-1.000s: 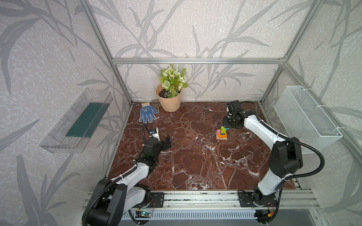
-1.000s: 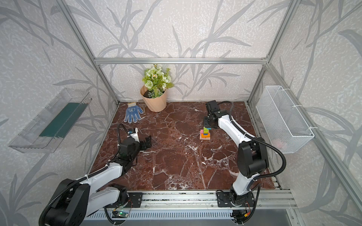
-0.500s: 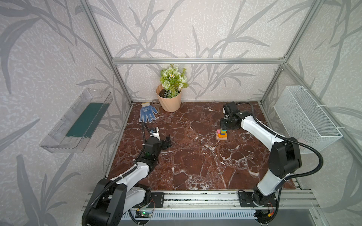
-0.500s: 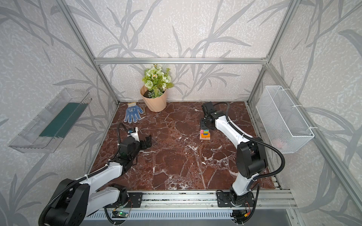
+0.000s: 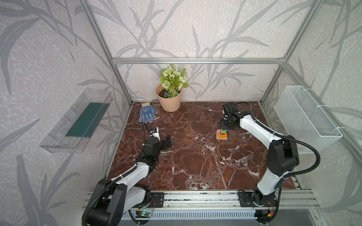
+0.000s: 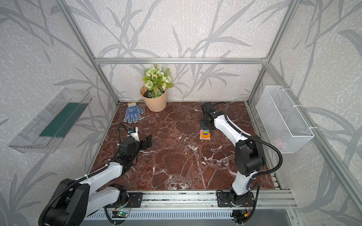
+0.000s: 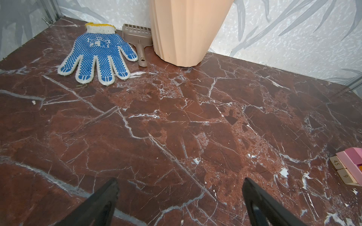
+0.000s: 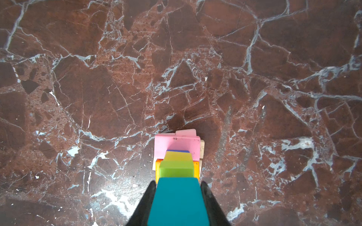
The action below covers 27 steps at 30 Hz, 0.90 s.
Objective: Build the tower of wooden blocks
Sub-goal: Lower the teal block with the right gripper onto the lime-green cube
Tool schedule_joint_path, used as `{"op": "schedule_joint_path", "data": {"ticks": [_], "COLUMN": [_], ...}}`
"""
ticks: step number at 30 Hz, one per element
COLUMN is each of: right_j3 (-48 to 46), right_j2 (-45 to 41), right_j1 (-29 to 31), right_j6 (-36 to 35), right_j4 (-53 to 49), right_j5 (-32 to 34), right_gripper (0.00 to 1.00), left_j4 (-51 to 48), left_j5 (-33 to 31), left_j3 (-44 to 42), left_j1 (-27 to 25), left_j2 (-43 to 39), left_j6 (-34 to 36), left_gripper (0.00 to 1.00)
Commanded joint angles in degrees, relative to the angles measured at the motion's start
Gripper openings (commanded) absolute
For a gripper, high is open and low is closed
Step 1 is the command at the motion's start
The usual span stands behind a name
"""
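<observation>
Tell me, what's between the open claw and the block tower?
Nothing; the left wrist view shows only bare marble tabletop between the left gripper and the tower.

Top cams overhead — wrist cams close, both see tower.

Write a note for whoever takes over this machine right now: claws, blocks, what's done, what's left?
Left gripper: open, empty, low over the table.
Right gripper: shut on the teal block, directly above the tower.
Done: tower stacked up to the lime block.
Left: seat the teal block on top, release, back away; whether it already touches is unclear.
</observation>
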Motion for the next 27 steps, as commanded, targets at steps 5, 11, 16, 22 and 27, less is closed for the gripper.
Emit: {"op": "schedule_joint_path", "data": {"ticks": [5, 11, 16, 22, 27], "right_j3": [1.7, 1.99, 2.33, 2.69, 3.12], "right_j2": [0.78, 1.15, 1.38, 1.58, 2.09], "right_j1": [0.36, 0.41, 0.41, 0.41, 0.48], "right_j6": [-0.42, -0.46, -0.37, -0.29, -0.21], "right_j4": [-1.5, -1.59, -1.74, -1.92, -2.09], "right_j5": [0.75, 0.75, 0.66, 0.46, 0.57], "right_gripper": [0.07, 0.07, 0.08, 0.08, 0.08], "left_j4": [-0.62, -0.64, -0.64, -0.6, -0.53], "left_j5": [0.1, 0.1, 0.08, 0.1, 0.08], "left_j3": [1.3, 1.31, 1.27, 1.32, 1.35], "left_j1": [-0.2, -0.25, -0.3, -0.25, -0.29], "left_j2": [0.24, 0.21, 0.22, 0.16, 0.18], "left_j6": [0.51, 0.59, 0.59, 0.6, 0.6], "left_gripper": [1.0, 0.99, 0.99, 0.99, 0.99]}}
